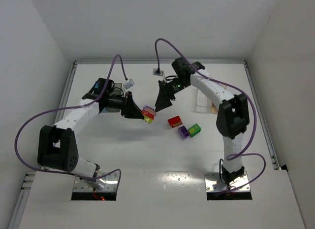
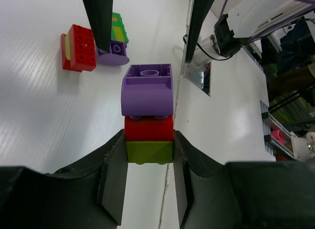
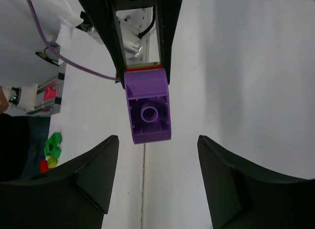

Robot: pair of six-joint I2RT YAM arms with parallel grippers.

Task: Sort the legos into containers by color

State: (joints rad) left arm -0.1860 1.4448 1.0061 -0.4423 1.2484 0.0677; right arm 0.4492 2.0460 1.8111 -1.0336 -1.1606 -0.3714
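Fingers (image 2: 114,172) of the left gripper (image 2: 149,139) clamp a lime brick (image 2: 149,152) topped by a red brick (image 2: 148,128) and a purple brick (image 2: 146,88); the right gripper (image 3: 157,140) gapes wide, empty, facing them.

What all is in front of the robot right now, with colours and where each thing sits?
stack: one, purple on red on yellow-green, mid-table, held
red brick: one, red, right of the stack
purple brick: one, purple, just nearer than the red one
green brick: one, green, against the purple brick's right side
bins: count unclear, pale and tan, mostly hidden behind the right arm
table: one, white
left gripper: black, shut on the stack's yellow-green end
right gripper: black, open, facing the purple end, not touching
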